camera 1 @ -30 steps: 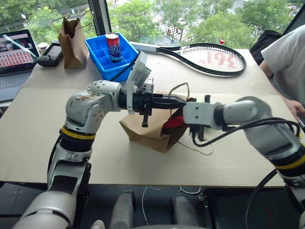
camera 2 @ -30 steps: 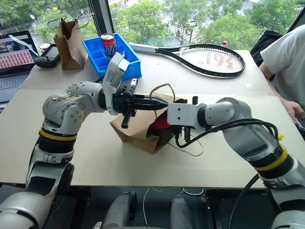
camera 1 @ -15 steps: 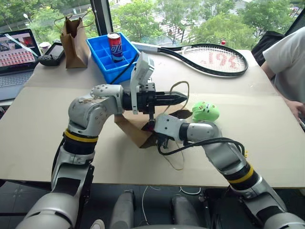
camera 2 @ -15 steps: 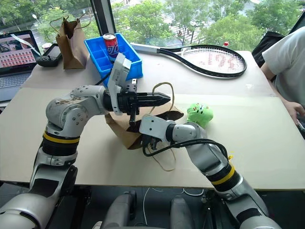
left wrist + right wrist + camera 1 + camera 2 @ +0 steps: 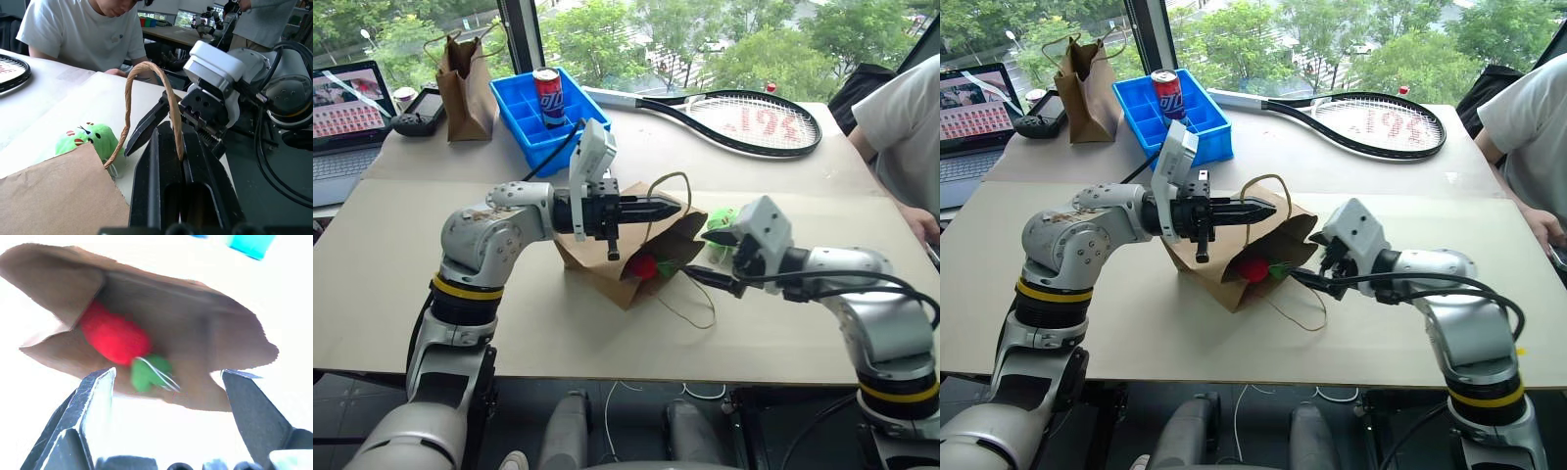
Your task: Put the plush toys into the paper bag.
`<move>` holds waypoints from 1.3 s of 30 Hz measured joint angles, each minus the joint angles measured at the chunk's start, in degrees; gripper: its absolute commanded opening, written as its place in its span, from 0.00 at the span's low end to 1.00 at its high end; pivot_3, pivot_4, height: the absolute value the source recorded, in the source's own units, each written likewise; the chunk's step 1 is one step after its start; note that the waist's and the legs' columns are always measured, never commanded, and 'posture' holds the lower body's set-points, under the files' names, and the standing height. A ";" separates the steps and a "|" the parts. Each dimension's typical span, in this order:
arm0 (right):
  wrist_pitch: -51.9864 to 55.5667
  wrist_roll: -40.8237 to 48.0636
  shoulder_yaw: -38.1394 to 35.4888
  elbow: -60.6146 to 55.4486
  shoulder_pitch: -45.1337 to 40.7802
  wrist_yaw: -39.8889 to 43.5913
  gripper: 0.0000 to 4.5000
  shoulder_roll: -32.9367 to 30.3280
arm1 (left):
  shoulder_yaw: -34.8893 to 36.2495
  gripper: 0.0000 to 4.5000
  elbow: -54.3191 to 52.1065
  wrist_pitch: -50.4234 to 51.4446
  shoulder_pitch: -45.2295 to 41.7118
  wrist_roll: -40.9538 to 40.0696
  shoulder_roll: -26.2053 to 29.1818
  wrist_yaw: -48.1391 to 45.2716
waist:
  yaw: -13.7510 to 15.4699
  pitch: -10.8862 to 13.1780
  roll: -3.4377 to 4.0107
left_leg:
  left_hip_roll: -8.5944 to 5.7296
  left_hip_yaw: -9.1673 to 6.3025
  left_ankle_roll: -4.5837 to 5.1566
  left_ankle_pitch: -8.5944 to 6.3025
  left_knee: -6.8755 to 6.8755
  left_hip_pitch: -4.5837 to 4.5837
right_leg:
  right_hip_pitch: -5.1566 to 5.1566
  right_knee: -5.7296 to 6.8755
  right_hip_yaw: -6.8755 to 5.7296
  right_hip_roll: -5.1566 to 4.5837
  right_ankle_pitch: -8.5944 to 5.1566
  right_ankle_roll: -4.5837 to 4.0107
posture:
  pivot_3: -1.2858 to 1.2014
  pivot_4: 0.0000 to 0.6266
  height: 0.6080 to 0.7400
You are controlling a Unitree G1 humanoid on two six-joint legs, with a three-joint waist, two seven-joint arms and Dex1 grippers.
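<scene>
Our right gripper [image 5: 166, 382] gapes wide, empty, before the paper bag [image 5: 607, 269], where the red chili toy [image 5: 643, 266] lies inside. Our left gripper [image 5: 171, 139] pinches a twine handle [image 5: 146, 73]. The green toy [image 5: 83, 139] sits just beyond.

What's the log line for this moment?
left gripper: shut on bag handle | right gripper: open | chili: in bag | green toy: on table

Green plush toy [image 5: 725, 221] is mostly hidden behind the right gripper [image 5: 719, 235], and the red chili toy [image 5: 115, 336] sits half buried in the paper bag [image 5: 607, 266], kinda blurry up close.
</scene>
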 measured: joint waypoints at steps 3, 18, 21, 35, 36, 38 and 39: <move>-0.93 -0.98 -3.37 9.20 -2.70 -4.49 0.85 0.15 | 0.02 0.00 0.01 0.02 -0.01 -0.01 0.16 0.06 | -0.23 0.00 -0.01 | 0.00 0.01 0.00 0.00 0.00 0.03 | 0.00 -0.03 0.01 0.00 -0.07 -0.29 | 0.52 0.24 0.93; -27.41 -4.16 -2.85 56.98 -12.47 -15.63 0.24 12.68 | 1.50 0.00 -0.44 0.52 -0.35 -0.07 1.08 2.37 | -0.15 0.05 0.07 | -0.04 -0.01 0.00 0.02 -0.12 0.09 | 0.13 -0.07 0.05 0.04 0.04 0.07 | 0.52 0.24 0.93; -24.95 -1.92 -3.51 49.31 -7.75 -14.36 0.05 9.98 | 2.99 0.00 -0.34 1.61 -1.18 -1.73 0.04 3.62 | 0.22 0.06 0.08 | -0.05 -0.01 -0.03 0.03 -0.08 0.02 | 0.12 -0.08 0.06 0.04 0.02 0.09 | 0.52 0.24 0.93; 19.44 24.56 -12.63 1.39 2.15 -16.95 0.01 3.59 | 4.42 0.00 2.04 1.70 -2.75 -2.58 -0.82 3.74 | -0.70 0.09 0.16 | 0.04 -0.11 -0.02 0.02 -0.06 0.07 | 0.08 -0.04 0.09 0.16 -0.23 -0.11 | 0.52 0.24 0.93; 20.92 25.35 -12.18 0.80 0.50 -18.56 0.01 4.59 | 4.36 0.00 2.02 1.70 -2.69 -2.63 -1.06 3.70 | -0.53 0.09 0.16 | 0.03 -0.10 -0.02 0.02 -0.05 0.06 | 0.10 -0.06 0.10 0.15 -0.23 -0.13 | 0.52 0.24 0.93; 22.68 26.14 -11.07 0.28 -2.69 -20.87 0.01 6.82 | 4.20 0.00 1.99 1.70 -2.57 -2.65 -1.68 3.77 | -0.35 0.09 0.16 | 0.03 -0.10 -0.02 0.02 -0.04 0.04 | 0.09 -0.07 0.10 0.16 -0.19 -0.20 | 0.52 0.24 0.93; 23.24 26.16 -9.98 0.33 -4.06 -21.92 0.01 7.93 | 4.10 0.00 1.97 1.70 -2.52 -2.65 -1.95 3.81 | -0.30 0.09 0.16 | 0.03 -0.11 -0.02 0.02 -0.05 0.04 | 0.09 -0.07 0.10 0.16 -0.11 -0.28 | 0.52 0.24 0.93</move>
